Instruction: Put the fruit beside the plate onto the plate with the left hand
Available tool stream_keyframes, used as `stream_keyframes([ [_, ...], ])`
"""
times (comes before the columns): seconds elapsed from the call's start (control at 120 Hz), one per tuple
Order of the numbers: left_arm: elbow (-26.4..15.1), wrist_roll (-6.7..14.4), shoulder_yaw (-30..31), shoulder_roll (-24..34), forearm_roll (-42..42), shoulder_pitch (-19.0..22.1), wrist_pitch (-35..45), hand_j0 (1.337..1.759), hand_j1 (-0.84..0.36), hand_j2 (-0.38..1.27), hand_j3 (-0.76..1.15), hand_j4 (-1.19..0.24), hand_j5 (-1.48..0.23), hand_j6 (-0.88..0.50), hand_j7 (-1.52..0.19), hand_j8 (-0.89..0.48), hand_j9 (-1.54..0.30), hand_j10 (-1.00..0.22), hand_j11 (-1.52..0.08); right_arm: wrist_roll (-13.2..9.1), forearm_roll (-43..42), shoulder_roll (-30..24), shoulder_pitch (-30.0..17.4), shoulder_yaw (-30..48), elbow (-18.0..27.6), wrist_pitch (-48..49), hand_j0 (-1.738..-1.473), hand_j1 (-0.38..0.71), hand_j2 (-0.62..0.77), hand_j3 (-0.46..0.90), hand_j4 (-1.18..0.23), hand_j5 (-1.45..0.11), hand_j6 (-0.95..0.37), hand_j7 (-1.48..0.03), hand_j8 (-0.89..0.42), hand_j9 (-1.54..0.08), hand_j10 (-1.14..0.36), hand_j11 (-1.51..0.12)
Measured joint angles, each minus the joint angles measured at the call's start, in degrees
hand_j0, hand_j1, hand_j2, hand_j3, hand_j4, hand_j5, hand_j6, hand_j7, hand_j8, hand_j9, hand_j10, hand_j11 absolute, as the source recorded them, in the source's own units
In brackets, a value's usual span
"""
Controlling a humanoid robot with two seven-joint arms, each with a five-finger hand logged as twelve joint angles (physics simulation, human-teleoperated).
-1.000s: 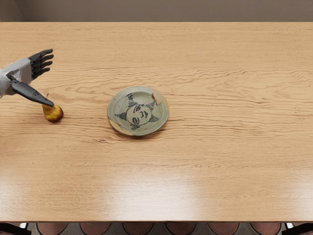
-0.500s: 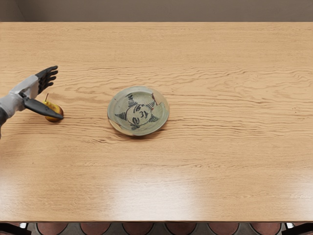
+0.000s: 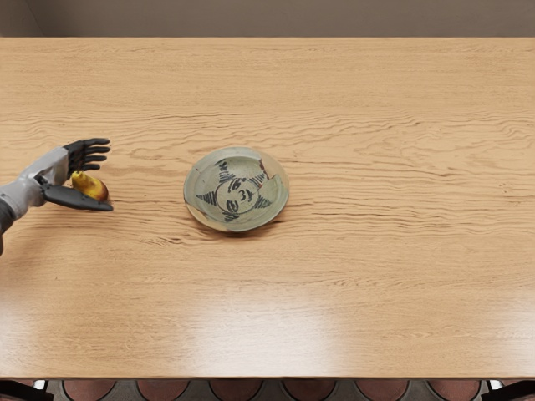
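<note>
The left hand [image 3: 70, 174] reaches in low from the left edge of the wooden worktop [image 3: 376, 276]. It is spread in a cup around a small yellow-red pear [image 3: 90, 187], with the dark fingers [image 3: 89, 151] curved over the far side and the thumb along the near side. I can't tell whether it is actually pressing on the fruit. The pear rests on the worktop, well to the left of the painted ceramic plate [image 3: 191, 194], which lies near the middle.
</note>
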Motion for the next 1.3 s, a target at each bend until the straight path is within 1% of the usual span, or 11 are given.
stream_keyframes([
  [0.25, 0.05, -0.35, -0.06, 0.47, 0.00, 0.98, 0.00, 1.658, -0.03, 0.07, 0.00, -0.32, -0.41, -0.32, -0.41, -0.32, -0.41, -0.32, -0.41, 0.01, 0.00, 0.00, 0.00, 0.00, 0.00, 0.00, -1.658, -0.33, 0.00, 0.00, -0.02, -0.02, -0.02, -0.02, -0.02, -0.02, -0.02, -0.02],
  [0.542, 0.13, -0.32, -0.06, 0.47, 0.00, 1.04, 0.09, 1.658, -0.14, 0.09, 0.00, -0.42, -0.54, -0.42, -0.54, -0.42, -0.54, -0.42, -0.54, 0.00, 0.00, 0.00, 0.01, 0.00, 0.00, 0.00, -1.658, -0.33, 0.00, 0.00, -0.02, -0.02, -0.02, -0.02, -0.02, -0.02, -0.02, -0.02],
  [0.808, 0.27, -0.09, -0.10, 0.12, 0.01, 1.03, 0.26, 1.658, -0.21, 0.10, 0.00, -0.48, -0.60, -0.48, -0.60, -0.48, -0.60, -0.46, -0.61, -0.01, 0.00, 0.00, 0.01, 0.00, 0.00, 0.00, -1.658, -0.33, 0.00, 0.00, -0.02, -0.02, -0.02, -0.02, -0.02, -0.02, -0.02, -0.02],
  [0.933, 0.38, 0.16, -0.11, 0.12, 0.01, 1.28, 0.45, 1.658, -0.25, 0.11, 0.00, -0.52, -0.64, -0.52, -0.64, -0.52, -0.64, -0.53, -0.65, 0.00, 0.00, 0.00, 0.01, 0.00, 0.00, 0.00, -1.658, -0.33, 0.00, 0.00, -0.02, -0.02, -0.02, -0.02, -0.02, -0.02, -0.02, -0.02],
  [1.008, 0.44, 0.28, -0.07, 0.12, 0.03, 1.46, 0.57, 1.658, -0.27, 0.11, 0.00, -0.54, -0.66, -0.54, -0.66, -0.54, -0.66, -0.61, -0.68, 0.00, 0.00, 0.00, 0.01, 0.00, 0.00, 0.00, -1.658, -0.33, 0.00, 0.00, -0.02, -0.02, -0.02, -0.02, -0.02, -0.02, -0.02, -0.02],
  [1.067, 0.49, 0.38, -0.06, 0.04, 0.03, 1.48, 0.66, 1.658, -0.28, 0.12, 0.00, -0.55, -0.68, -0.55, -0.67, -0.55, -0.67, -0.64, -0.69, 0.01, 0.00, 0.00, 0.00, 0.00, 0.00, 0.00, -1.658, -0.33, 0.00, 0.00, -0.02, -0.02, -0.02, -0.02, -0.02, -0.02, -0.02, -0.02],
  [1.2, 0.61, 0.57, -0.36, -0.06, -0.08, 2.14, 1.43, 1.658, -0.29, 0.13, 0.00, -0.56, -0.70, -0.56, -0.70, -0.56, -0.70, -0.65, -0.71, -0.01, 0.01, 0.00, 0.00, 0.00, 0.00, 0.00, -1.658, -0.33, 0.00, 0.00, -0.02, -0.02, -0.02, -0.02, -0.02, -0.02, -0.02, -0.02],
  [1.242, 0.62, 0.63, -0.41, -0.06, -0.09, 2.30, 1.70, 1.658, -0.30, 0.13, 0.00, -0.57, -0.72, -0.57, -0.71, -0.57, -0.71, -0.58, -0.72, 0.00, 0.02, 0.00, 0.00, -0.01, 0.00, 0.00, -1.658, -0.33, 0.00, 0.00, -0.02, -0.02, -0.02, -0.02, -0.02, -0.02, -0.02, -0.02],
  [1.3, 0.67, 0.81, -0.26, -0.06, -0.06, 2.44, 2.01, 1.658, -0.31, 0.13, 0.00, -0.58, -0.73, -0.58, -0.73, -0.58, -0.73, -0.58, -0.73, 0.00, 0.01, 0.00, -0.01, 0.00, 0.00, 0.00, -1.658, -0.33, 0.00, 0.00, -0.02, -0.02, -0.02, -0.02, -0.02, -0.02, -0.02, -0.02],
])
